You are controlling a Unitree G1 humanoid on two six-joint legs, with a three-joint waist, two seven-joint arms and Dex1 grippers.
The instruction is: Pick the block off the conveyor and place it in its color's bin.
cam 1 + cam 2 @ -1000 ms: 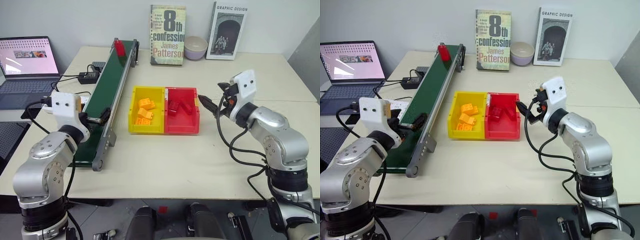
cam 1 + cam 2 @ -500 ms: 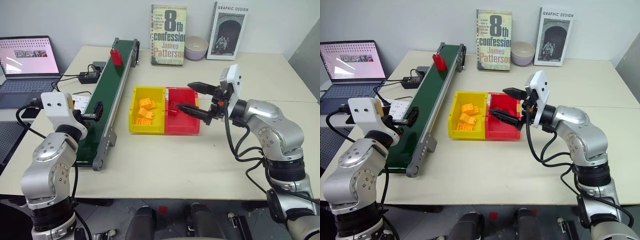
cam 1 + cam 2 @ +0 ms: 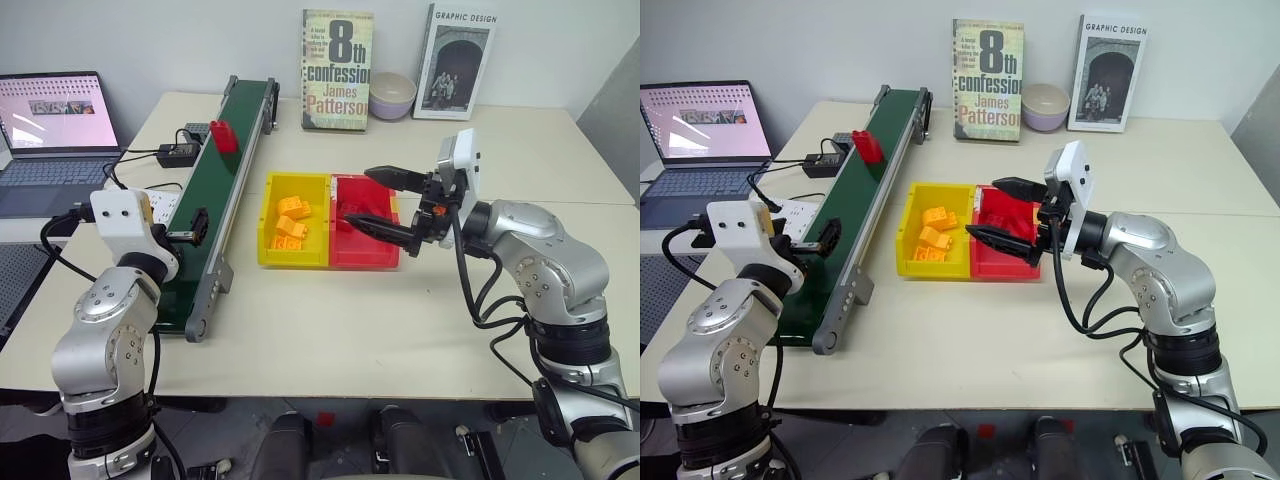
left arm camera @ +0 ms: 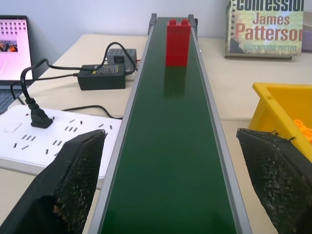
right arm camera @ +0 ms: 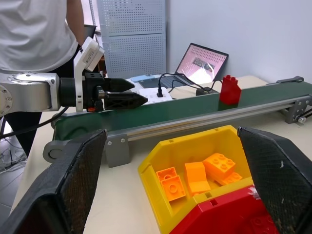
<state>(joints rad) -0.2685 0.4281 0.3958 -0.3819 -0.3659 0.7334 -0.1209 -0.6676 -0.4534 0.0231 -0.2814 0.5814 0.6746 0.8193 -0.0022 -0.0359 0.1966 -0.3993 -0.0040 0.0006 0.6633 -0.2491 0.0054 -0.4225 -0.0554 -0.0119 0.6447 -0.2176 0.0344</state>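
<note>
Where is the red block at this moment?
The red block stands upright on the green conveyor toward its far end, on the robot's left, ahead of the open left gripper and near the black power adapter.

Laptop [image 3: 55, 135] cut by frame edge

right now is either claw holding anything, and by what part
Nothing is held. The left claw is open over the conveyor, short of the block; the right claw is open above the bin.
</note>
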